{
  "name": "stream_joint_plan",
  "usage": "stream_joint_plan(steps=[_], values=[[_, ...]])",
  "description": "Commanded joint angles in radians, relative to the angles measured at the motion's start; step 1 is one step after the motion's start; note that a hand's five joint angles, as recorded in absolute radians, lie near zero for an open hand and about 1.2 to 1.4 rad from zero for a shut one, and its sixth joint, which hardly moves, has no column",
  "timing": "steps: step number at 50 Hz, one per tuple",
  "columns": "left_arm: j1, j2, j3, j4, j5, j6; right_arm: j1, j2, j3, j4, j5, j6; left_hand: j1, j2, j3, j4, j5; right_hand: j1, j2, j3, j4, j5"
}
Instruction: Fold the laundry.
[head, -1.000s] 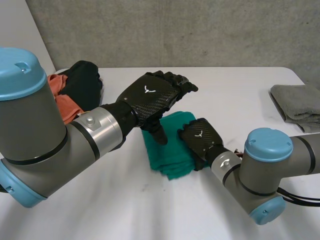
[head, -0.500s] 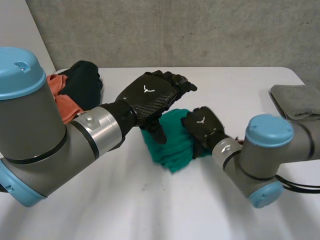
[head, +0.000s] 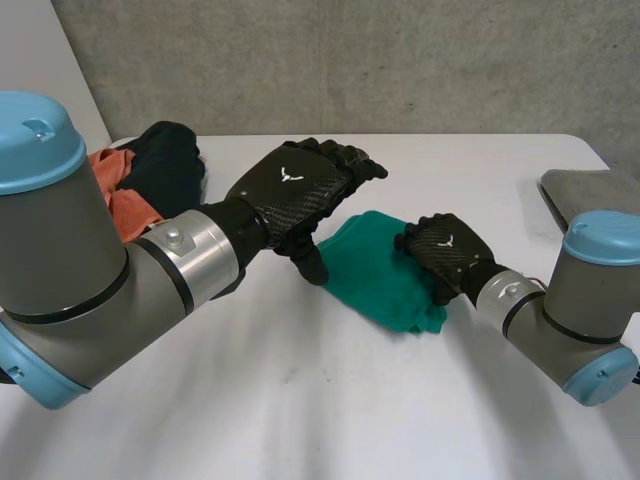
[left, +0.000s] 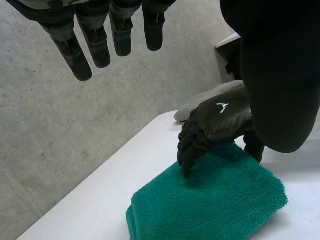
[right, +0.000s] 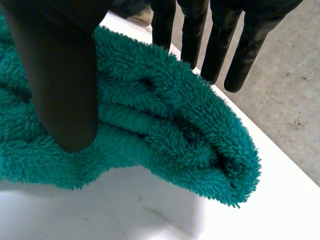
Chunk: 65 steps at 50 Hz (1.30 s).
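We see the right hand (head: 445, 248) pinching the folded green towel (head: 375, 282) (its right edge) on the table (head: 300, 400); the left hand (head: 295, 190) hovers above, fingers straight, empty.

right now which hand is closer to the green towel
Right. The right hand grips the towel at the edge nearest its arm, fingers on top, thumb at the side. The left hand hovers open above the towel's other side, not touching it.
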<state>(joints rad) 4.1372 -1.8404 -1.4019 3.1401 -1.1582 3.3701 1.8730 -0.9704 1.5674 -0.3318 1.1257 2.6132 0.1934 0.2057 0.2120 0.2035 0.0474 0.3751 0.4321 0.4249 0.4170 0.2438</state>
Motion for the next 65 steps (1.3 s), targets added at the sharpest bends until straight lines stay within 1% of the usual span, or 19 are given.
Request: stream_joint_plan(steps=[1,9,19,21,22,26,27,30,35,38,42,43,46,47,51,54,56,58,65], values=[[0.001,-0.002,0.0,0.0,0.0,0.0,-0.031,-0.013,0.008,-0.001,-0.029,-0.156,0.026,0.014,0.007,0.016,-0.003,0.042,-0.015,-0.008,0.0,-0.002],[0.001,-0.011,0.0,0.0,0.0,0.0,-0.066,0.012,0.003,-0.003,-0.124,-0.312,0.026,0.014,0.007,0.016,-0.003,0.045,-0.012,-0.005,0.003,0.001],[0.001,-0.013,0.0,0.0,0.002,0.0,-0.057,0.093,-0.038,-0.007,-0.135,-0.348,0.026,0.014,0.007,0.016,-0.003,0.053,-0.004,0.004,0.011,0.01],[0.001,-0.013,0.0,0.0,0.002,0.0,-0.055,0.108,-0.061,-0.003,-0.127,-0.348,0.026,0.014,0.007,0.016,-0.003,0.1,0.043,0.05,0.058,0.057],[0.001,-0.013,0.0,0.0,0.002,0.0,-0.055,0.11,-0.067,-0.001,-0.126,-0.346,0.026,0.014,0.007,0.016,-0.003,0.156,0.099,0.106,0.114,0.112],[0.003,-0.013,0.0,0.0,0.002,0.0,-0.051,0.108,-0.09,-0.009,-0.133,-0.32,0.026,0.014,0.007,0.016,-0.003,0.996,0.94,0.947,0.955,0.953],[0.003,-0.013,0.0,0.0,0.002,0.0,-0.051,0.105,-0.101,-0.012,-0.132,-0.302,0.026,0.014,0.007,0.016,-0.003,1.021,0.964,0.971,0.979,0.978],[0.003,-0.011,0.0,0.0,0.002,0.0,-0.052,0.102,-0.122,-0.013,-0.13,-0.256,0.026,0.014,0.007,0.016,-0.003,1.021,0.964,0.971,0.979,0.978],[0.003,-0.008,0.001,0.003,0.002,0.0,-0.061,0.082,-0.185,-0.013,-0.116,-0.121,0.026,0.014,0.007,0.016,-0.003,1.021,0.964,0.971,0.979,0.978],[0.009,-0.008,0.001,0.003,0.002,0.0,-0.064,0.082,-0.219,-0.018,-0.104,-0.078,0.026,0.014,0.007,0.016,-0.003,1.021,0.964,0.971,0.979,0.978],[0.015,-0.008,0.001,0.003,0.002,0.0,-0.066,0.07,-0.277,-0.049,-0.046,-0.051,0.026,0.014,0.007,0.016,-0.003,1.021,0.964,0.971,0.979,0.978],[0.015,-0.007,0.001,0.003,0.002,0.0,-0.069,0.058,-0.306,-0.073,-0.014,-0.045,0.029,0.017,0.01,0.019,0.0,1.021,0.964,0.971,0.979,0.978],[0.015,-0.005,0.001,0.003,0.002,0.0,-0.092,0.033,-0.343,-0.116,0.028,-0.033,0.026,0.014,0.007,0.016,-0.003,1.021,0.964,0.971,0.979,0.978],[0.015,-0.005,0.001,0.003,0.002,0.0,-0.116,0.019,-0.366,-0.145,0.054,-0.019,0.026,0.014,0.007,0.016,-0.003,1.021,0.964,0.971,0.979,0.978],[0.015,-0.003,0.001,0.003,0.002,0.0,-0.169,0.002,-0.449,-0.191,0.078,0.04,0.029,0.017,0.01,0.019,0.0,1.021,0.964,0.971,0.979,0.978],[0.015,-0.003,0.001,0.003,0.002,0.0,-0.209,0.01,-0.507,-0.193,0.077,0.07,0.029,0.017,0.01,0.019,0.0,1.021,0.964,0.971,0.979,0.978],[0.015,-0.002,0.001,0.0,0.002,0.0,-0.264,0.022,-0.558,-0.193,0.075,0.08,0.029,0.017,0.01,0.019,0.0,1.021,0.964,0.971,0.979,0.978],[0.014,-0.003,0.001,0.0,0.002,0.0,-0.319,0.05,-0.599,-0.197,0.075,0.082,0.029,0.017,0.01,0.019,0.0,1.021,0.964,0.971,0.979,0.978],[0.012,-0.002,0.0,0.003,0.002,0.0,-0.44,0.154,-0.656,-0.208,0.055,0.079,0.029,0.017,0.01,0.019,0.0,1.021,0.964,0.971,0.979,0.978]])
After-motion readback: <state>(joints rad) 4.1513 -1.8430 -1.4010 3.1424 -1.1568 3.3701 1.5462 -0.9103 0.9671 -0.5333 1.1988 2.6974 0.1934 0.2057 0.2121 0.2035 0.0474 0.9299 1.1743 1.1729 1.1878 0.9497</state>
